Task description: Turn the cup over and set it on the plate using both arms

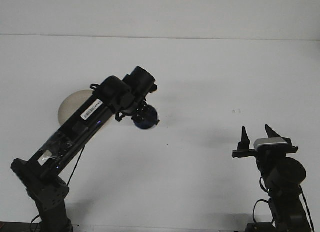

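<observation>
The cup (pixel 146 117), a small dark blue thing, is hanging in the air above the white counter (pixel 200 82), gripped at the end of the left arm and tilted, so its exact facing is hard to make out. The left gripper (pixel 141 112) is clenching it from above and is itself mostly hidden behind the arm's black wrist. The cup is sitting just right of the plate (pixel 70 104), a pale round dish lying flat on the counter, most of which is being covered by the left arm crossing in front of it. A faint shadow is falling on the counter to the right of the cup. Well apart, at the lower right, the right gripper (pixel 256 134) is pointing upward with its two dark fingers (pixel 244 137) spread and holding nothing.
</observation>
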